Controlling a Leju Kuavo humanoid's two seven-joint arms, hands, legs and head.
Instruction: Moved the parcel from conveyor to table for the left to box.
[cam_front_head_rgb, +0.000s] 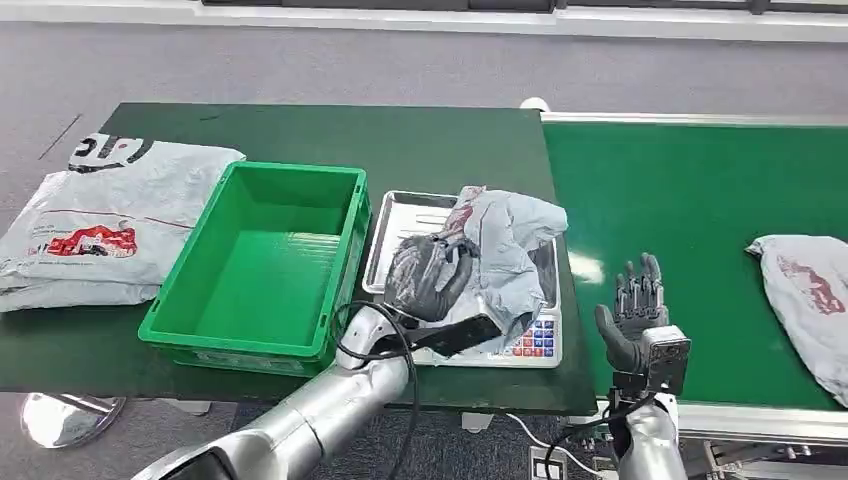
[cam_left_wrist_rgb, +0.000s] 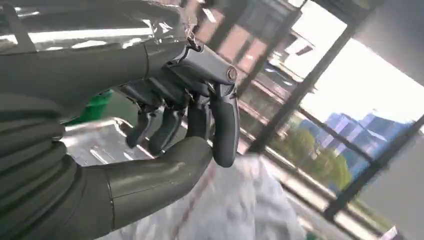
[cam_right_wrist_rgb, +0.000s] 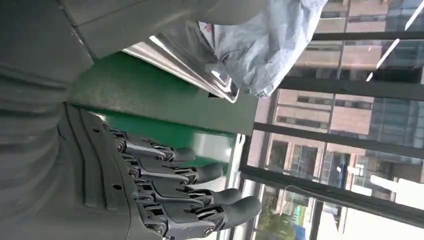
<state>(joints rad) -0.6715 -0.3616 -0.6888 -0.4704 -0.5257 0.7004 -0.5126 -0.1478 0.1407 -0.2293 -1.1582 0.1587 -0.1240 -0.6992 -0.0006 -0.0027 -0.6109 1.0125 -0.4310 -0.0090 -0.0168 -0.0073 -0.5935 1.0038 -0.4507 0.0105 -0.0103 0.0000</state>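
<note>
A crumpled grey parcel (cam_front_head_rgb: 505, 245) with red print lies on the metal tray of a scale (cam_front_head_rgb: 400, 215) on the dark table. My left hand (cam_front_head_rgb: 428, 278) rests over the parcel's left part. In the left wrist view the left hand (cam_left_wrist_rgb: 190, 125) has its fingers half curled, with a gap to the thumb and nothing between them; the parcel (cam_left_wrist_rgb: 235, 205) lies just beyond the thumb. My right hand (cam_front_head_rgb: 636, 305) hangs over the near edge of the conveyor, fingers straight and empty. The right wrist view shows the right hand (cam_right_wrist_rgb: 175, 195) and the parcel (cam_right_wrist_rgb: 260, 45).
An empty green box (cam_front_head_rgb: 265, 260) stands left of the scale. Grey parcels (cam_front_head_rgb: 100, 220) are stacked at the table's left end. Another grey parcel (cam_front_head_rgb: 810, 290) lies on the green conveyor (cam_front_head_rgb: 680, 190) at the right. The scale's keypad (cam_front_head_rgb: 535, 340) faces me.
</note>
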